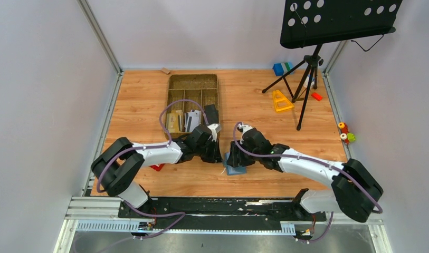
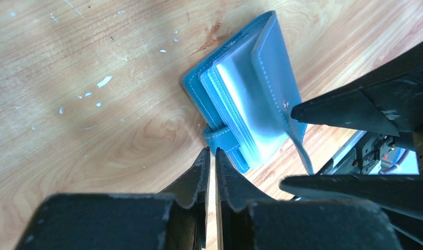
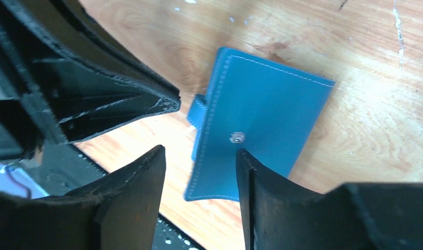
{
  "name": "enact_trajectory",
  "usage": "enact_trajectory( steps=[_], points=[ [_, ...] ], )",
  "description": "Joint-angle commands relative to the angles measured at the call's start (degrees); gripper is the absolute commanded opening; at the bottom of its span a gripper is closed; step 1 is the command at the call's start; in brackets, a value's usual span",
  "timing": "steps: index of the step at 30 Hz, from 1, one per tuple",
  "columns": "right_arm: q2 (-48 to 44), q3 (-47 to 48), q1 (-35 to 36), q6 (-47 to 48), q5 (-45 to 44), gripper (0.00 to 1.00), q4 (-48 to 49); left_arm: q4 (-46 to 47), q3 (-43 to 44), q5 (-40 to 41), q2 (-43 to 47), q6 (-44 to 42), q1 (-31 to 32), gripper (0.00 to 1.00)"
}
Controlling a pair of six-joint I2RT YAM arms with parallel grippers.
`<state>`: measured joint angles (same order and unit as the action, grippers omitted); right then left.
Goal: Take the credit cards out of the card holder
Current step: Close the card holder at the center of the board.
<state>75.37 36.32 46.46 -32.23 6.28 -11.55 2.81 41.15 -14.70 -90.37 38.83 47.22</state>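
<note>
The slate-blue card holder (image 1: 236, 164) lies on the wooden table between my two grippers. In the left wrist view it (image 2: 245, 88) is partly open, its cover lifted off pale blue sleeves; I see no card in them. My left gripper (image 2: 212, 156) is shut, tips just short of the holder's strap, nothing visibly held. My right gripper (image 3: 199, 161) is open and straddles the cover's edge (image 3: 266, 112) near its snap stud (image 3: 236, 137). A tan card (image 1: 173, 122) and grey cards (image 1: 192, 120) lie in the brown tray (image 1: 193, 83).
A black music stand on a tripod (image 1: 308, 68) stands at the back right. Near it are a blue-and-green block (image 1: 282, 68), a yellow triangle piece (image 1: 280, 100) and a small red piece (image 1: 317, 96). A red item (image 1: 157, 167) sits under my left arm. Small toys (image 1: 346, 134) lie at the right edge.
</note>
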Motion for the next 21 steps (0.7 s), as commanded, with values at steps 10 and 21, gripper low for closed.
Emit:
enact_trajectory(
  steps=[10,21],
  points=[
    [-14.0,0.1,-3.1,0.7,-3.0,0.4,-6.6,-6.8,-4.8,9.8,17.2,-2.8,0.3,0.13],
    [-9.5,-4.0,-3.4,1.9,-7.7,0.05,-2.7,-17.5,-5.1,20.4,29.9,-4.8,-1.0,0.13]
  ],
)
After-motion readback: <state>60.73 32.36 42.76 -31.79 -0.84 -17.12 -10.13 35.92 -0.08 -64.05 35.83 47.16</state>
